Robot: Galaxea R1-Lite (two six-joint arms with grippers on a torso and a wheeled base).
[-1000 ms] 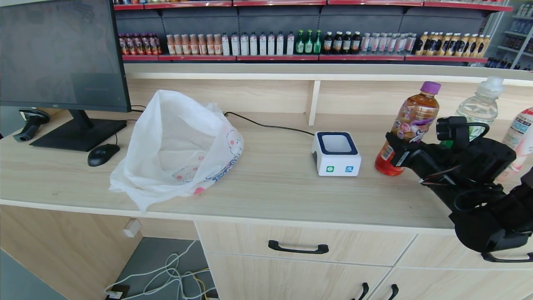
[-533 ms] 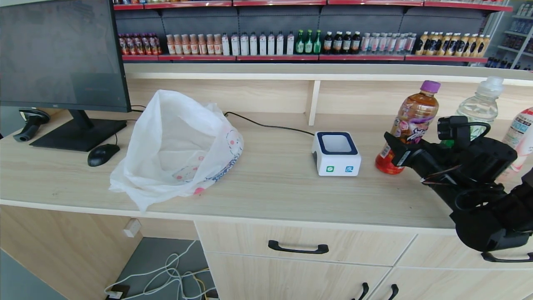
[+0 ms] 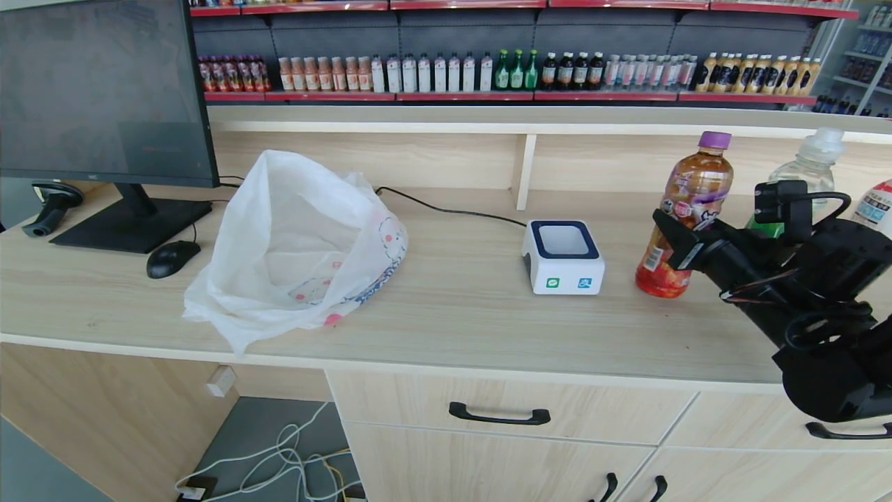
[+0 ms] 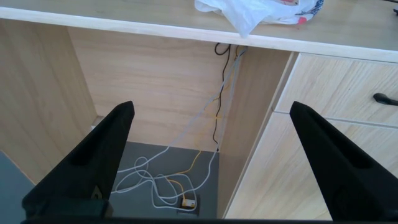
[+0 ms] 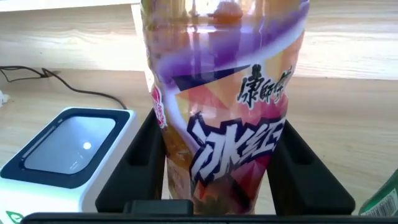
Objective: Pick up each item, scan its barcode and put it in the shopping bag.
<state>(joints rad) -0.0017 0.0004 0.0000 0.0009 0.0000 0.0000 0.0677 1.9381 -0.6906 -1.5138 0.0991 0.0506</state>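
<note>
Just right of the scanner (image 3: 563, 256), noted bottle (image 3: 697, 185) clamped at its label by the right end effector (image 3: 677, 233). Lift well clear of desk (image 3: 453, 307), then rotate slowly over scanner window; grip looks low, so watch for tipping.

Shop checkout corner
Wooden counter (image 3: 453, 307) with drawers (image 3: 498, 411) below; drink shelves (image 3: 488, 73) along the top; monitor (image 3: 97, 90) upper left.
</note>
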